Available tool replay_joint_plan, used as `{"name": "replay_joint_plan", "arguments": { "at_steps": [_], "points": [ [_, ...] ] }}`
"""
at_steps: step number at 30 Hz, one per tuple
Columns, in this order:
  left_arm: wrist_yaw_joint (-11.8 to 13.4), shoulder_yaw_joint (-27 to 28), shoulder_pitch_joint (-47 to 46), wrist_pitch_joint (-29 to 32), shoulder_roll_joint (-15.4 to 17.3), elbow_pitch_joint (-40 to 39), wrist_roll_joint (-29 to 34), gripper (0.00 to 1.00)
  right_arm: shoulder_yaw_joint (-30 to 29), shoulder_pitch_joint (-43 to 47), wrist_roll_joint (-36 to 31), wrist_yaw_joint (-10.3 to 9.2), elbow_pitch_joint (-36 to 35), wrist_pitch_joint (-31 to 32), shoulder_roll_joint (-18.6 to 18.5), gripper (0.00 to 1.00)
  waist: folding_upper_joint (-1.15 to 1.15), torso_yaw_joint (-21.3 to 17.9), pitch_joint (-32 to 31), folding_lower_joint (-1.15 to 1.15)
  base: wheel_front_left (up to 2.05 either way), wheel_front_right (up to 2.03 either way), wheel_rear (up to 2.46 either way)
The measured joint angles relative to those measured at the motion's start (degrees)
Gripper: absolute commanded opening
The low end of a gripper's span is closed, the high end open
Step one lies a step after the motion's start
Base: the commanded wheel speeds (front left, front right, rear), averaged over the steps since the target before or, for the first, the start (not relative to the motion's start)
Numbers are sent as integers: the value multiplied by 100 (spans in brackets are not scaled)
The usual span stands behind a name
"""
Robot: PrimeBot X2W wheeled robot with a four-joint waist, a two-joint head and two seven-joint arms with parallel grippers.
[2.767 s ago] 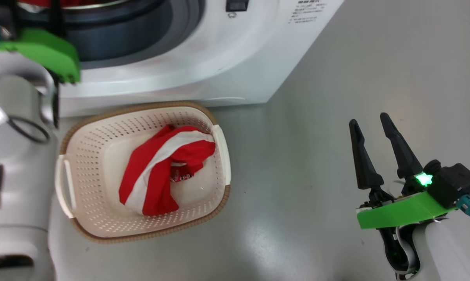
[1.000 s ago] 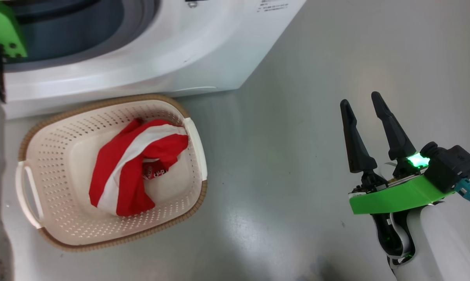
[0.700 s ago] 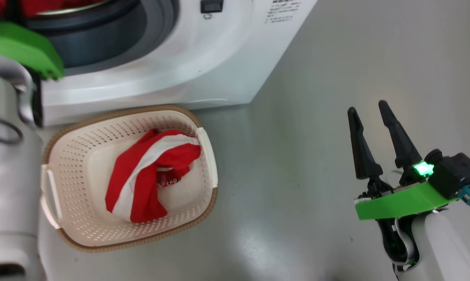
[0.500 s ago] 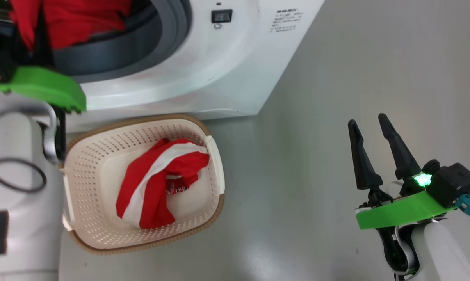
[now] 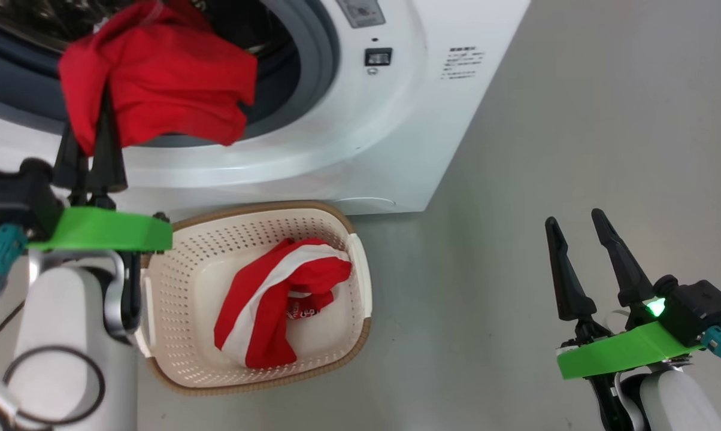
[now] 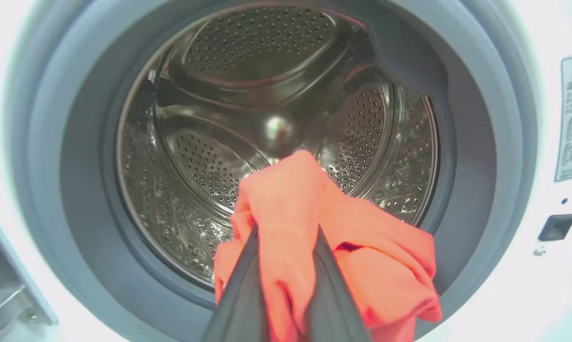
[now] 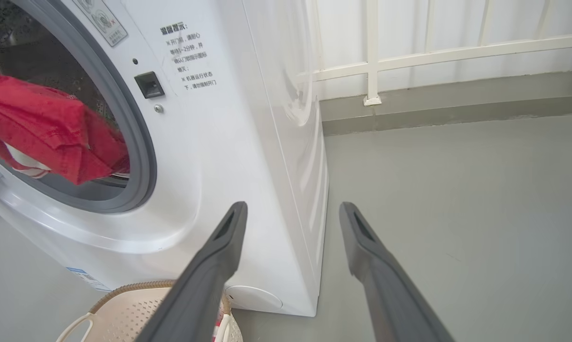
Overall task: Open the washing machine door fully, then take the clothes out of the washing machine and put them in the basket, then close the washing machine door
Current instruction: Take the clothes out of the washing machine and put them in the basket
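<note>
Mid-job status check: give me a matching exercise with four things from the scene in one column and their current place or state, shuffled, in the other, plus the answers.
Things
A. left claw
B. right claw
C. striped garment
D. basket

Place or state
1. on the floor in front of the washing machine
2. open, holding nothing
3. shut on a red garment
4. lying in the basket

Pairs: A-3, B-2, C-4, D-1
</note>
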Motion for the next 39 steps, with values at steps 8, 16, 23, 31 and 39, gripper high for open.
{"name": "replay_joint_plan", "arguments": {
  "at_steps": [8, 16, 23, 31, 39],
  "points": [
    [-47, 87, 563, -2, -70, -1098, 43, 0, -94, 66, 0, 0, -19, 0, -4, 100, 0, 171, -124, 0, 0, 0, 0],
    [-37, -83, 993, -3, -97, -2047, 19, 0, -107, 65, 0, 0, -25, 0, -4, 100, 0, 198, -107, 0, 0, 0, 0],
    [121, -290, 1307, -19, -98, -2426, -165, 0, -119, 64, 0, 0, -31, 0, -3, 100, 0, 191, -81, 0, 0, 0, 0],
    [154, -610, 1474, -19, -97, -1950, -515, 0, -118, 49, 0, 0, -58, 0, -2, 100, 0, 203, 75, 0, 0, 0, 0],
    [97, -676, 1484, -19, -96, -1232, -532, 0, -113, -92, 0, 0, -89, 0, -2, 100, 0, 199, 296, 0, 0, 0, 0]
  ]
}}
